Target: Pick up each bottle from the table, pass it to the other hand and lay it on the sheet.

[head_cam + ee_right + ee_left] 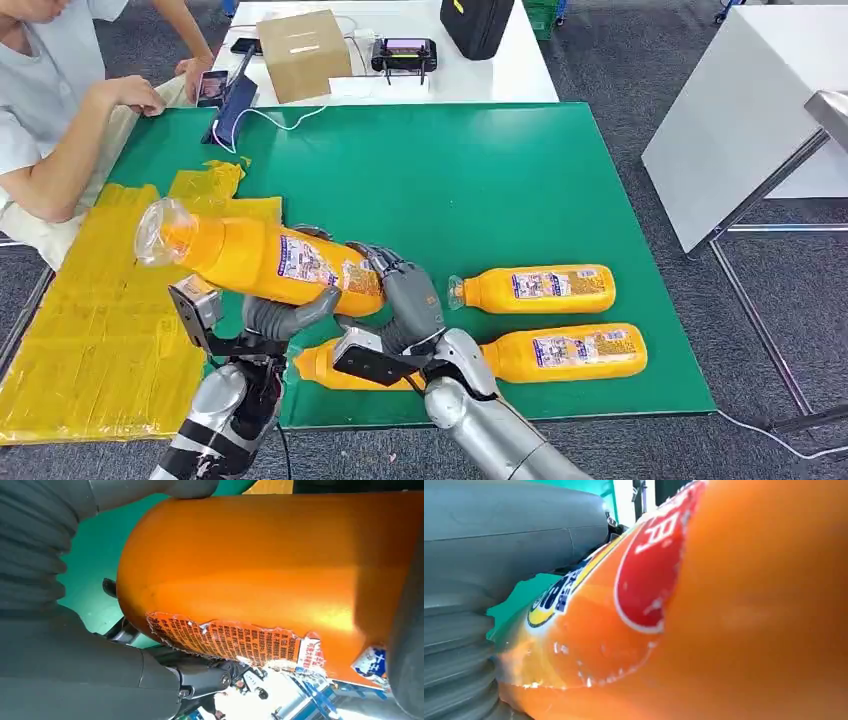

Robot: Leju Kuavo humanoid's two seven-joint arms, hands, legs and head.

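Above the bench (560, 190), a bottle (265, 262) is gripped by both left hand (275, 318) and right hand (405, 300); its torn label (235, 642) is seen from the right wrist.

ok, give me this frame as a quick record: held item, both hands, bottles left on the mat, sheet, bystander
held bottle: orange bottle, lifted off the table, tilted neck end up, clear neck toward the yellow sheet
left hand: left hand grips the bottle from below
right hand: right hand grips the bottle's base end
bottles on green mat: three, lying flat
yellow sheet: yellow sheet, no bottle on it
bystander: person seated at the far left corner
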